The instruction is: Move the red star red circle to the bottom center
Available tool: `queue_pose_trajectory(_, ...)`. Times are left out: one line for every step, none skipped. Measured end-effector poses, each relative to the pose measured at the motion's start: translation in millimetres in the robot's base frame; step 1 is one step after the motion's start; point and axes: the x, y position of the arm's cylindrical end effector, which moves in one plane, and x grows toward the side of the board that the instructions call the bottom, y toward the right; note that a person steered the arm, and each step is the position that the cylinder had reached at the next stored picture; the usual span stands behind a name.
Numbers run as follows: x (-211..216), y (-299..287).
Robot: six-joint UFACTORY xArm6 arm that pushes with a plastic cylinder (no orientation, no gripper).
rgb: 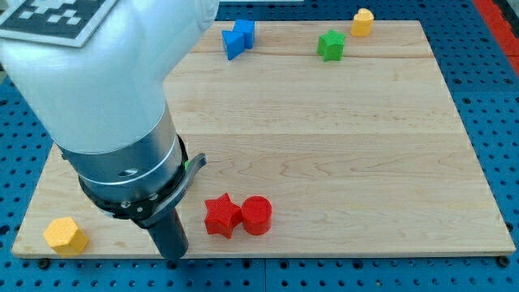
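Observation:
A red star [220,215] and a red circle [257,215] lie side by side, touching, near the view's bottom edge, a little left of centre. My dark rod comes down from the large arm at the view's left. My tip [173,255] rests at the board's bottom edge, to the left of the red star and apart from it.
A yellow hexagon [66,235] sits at the bottom left corner. Two blue blocks [238,37] touch each other at the top, left of centre. A green star [331,45] and a yellow heart [362,22] lie at the top right. A bit of green [188,165] shows behind the arm.

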Motion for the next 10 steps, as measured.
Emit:
queue_pose_trajectory(1,-4)
queue_pose_trajectory(1,-4)
queue_pose_trajectory(0,-6)
queue_pose_trajectory(-29,-32)
queue_pose_trajectory(-67,-82)
queue_pose_trajectory(-91,-130)
queue_pose_trajectory(-33,-201)
queue_pose_trajectory(0,-199)
queue_pose_trajectory(0,-193)
queue_pose_trajectory(0,-181)
